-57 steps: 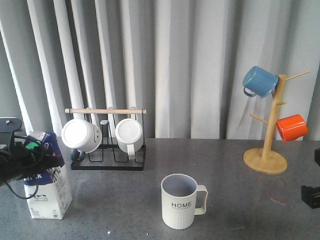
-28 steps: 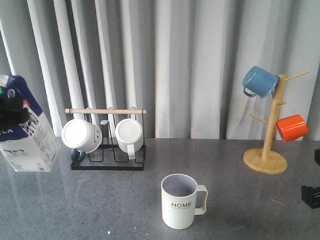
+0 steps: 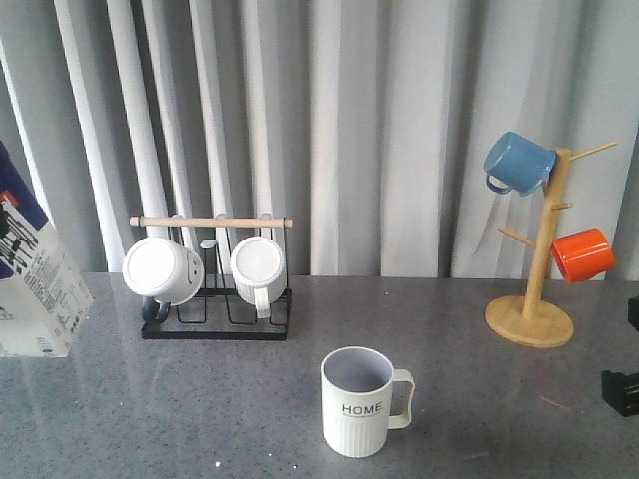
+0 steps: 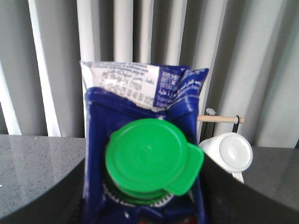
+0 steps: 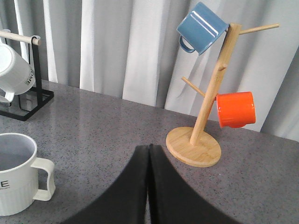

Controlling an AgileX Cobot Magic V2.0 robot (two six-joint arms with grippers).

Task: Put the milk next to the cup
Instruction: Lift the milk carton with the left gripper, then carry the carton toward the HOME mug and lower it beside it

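The milk (image 3: 40, 289) is a blue-and-white carton, held tilted in the air at the far left edge of the front view and partly cut off. In the left wrist view the carton (image 4: 140, 93) with its green cap (image 4: 147, 156) fills the space between my left gripper's (image 4: 145, 189) dark fingers, which are shut on it. The cup (image 3: 357, 404) is a ribbed pale mug marked "HOME"; it stands upright on the table near the front middle, handle to the right, and shows in the right wrist view (image 5: 16, 172). My right gripper (image 5: 149, 147) is shut and empty, held up over the table's right side.
A black rack with a wooden bar (image 3: 215, 299) holds two white mugs at the back left. A wooden mug tree (image 3: 539, 269) at the back right carries a blue mug (image 3: 519, 162) and an orange mug (image 3: 584, 254). Grey curtains hang behind the grey table (image 3: 200, 399).
The milk carton has been lifted off the table at the left and has moved up and further left, tilting, with its top now out of the front view. The right arm has not moved.
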